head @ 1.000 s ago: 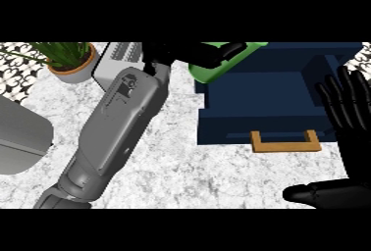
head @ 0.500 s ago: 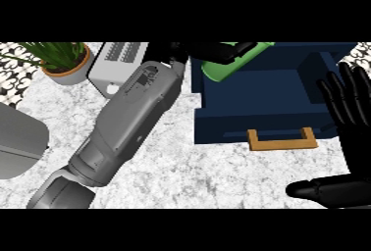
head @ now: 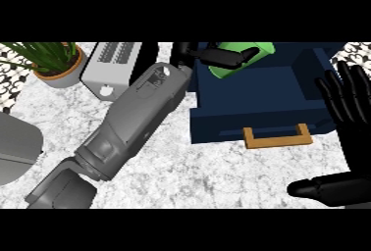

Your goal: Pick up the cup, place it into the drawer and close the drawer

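My left hand [head: 217,55] is curled round the green cup [head: 239,63] at the top of the head view, holding it over the rear left corner of the open dark blue drawer [head: 261,98]. The fingers hide part of the cup. The drawer's front carries a wooden handle [head: 277,138] that faces me. My right hand [head: 346,147] stands open at the right edge, fingers straight up beside the drawer's right side, thumb pointing left, holding nothing.
A white toaster [head: 110,68] stands at the back, left of my left forearm. A potted plant [head: 51,62] sits at the far left. A grey rounded object [head: 16,147] lies at the left edge on the marble counter [head: 210,171].
The left arm has carried the cup a little further right over the drawer. The view has shifted, so the drawer, toaster and plant sit further left. The right hand stays open.
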Controlling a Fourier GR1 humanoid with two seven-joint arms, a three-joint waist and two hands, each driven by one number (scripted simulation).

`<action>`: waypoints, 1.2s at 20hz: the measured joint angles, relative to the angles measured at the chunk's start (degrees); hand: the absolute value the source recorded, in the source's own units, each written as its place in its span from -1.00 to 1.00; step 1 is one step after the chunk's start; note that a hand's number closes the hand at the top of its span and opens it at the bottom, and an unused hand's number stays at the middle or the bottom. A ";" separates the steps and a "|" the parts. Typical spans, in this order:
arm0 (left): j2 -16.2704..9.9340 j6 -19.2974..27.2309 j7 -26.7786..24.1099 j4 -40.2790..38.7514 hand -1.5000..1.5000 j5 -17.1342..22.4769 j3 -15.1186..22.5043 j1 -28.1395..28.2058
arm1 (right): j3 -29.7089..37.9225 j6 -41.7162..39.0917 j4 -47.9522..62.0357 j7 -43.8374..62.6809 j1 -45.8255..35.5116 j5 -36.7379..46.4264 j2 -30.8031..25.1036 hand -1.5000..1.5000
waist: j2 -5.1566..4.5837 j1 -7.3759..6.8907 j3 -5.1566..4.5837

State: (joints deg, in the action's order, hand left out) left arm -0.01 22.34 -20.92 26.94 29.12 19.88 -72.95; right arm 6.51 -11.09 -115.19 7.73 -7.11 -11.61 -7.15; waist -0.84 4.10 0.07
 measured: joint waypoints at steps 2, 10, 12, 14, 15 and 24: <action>0.00 0.56 0.07 -0.98 1.00 1.26 2.11 -0.74 | -0.24 -0.29 0.45 -0.39 -0.12 -0.14 0.16 -1.00 | -0.13 0.50 0.01; 0.00 3.92 2.37 -4.35 -1.00 3.02 10.61 -2.51 | -1.94 -0.22 0.82 -0.95 -1.00 0.56 1.18 -1.00 | -0.47 1.83 0.04; -0.01 4.73 2.59 -4.59 -1.00 3.44 12.19 -2.38 | -2.32 -0.09 1.15 -1.58 -1.39 0.82 1.63 -1.00 | -0.54 1.97 0.04; 0.00 5.56 2.27 -4.55 -1.00 4.24 13.07 -2.26 | -2.82 -0.01 0.35 -1.49 -0.90 0.78 2.03 -1.00 | -0.58 2.28 0.04; 0.00 5.72 2.33 -4.09 -1.00 4.95 13.45 -2.21 | -3.29 0.12 0.27 -1.27 -1.12 0.90 2.28 -1.00 | -0.60 2.41 0.03; 0.00 2.53 -3.99 -0.53 -1.00 11.50 11.41 -1.73 | -0.89 -1.59 1.03 -0.18 -1.43 -4.31 1.41 -1.00 | -0.23 0.69 -0.01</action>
State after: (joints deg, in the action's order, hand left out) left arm 0.00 24.87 -24.91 26.42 40.63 31.29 -74.67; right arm 5.62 -12.68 -114.16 7.55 -8.54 -15.91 -5.74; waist -1.08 4.79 0.06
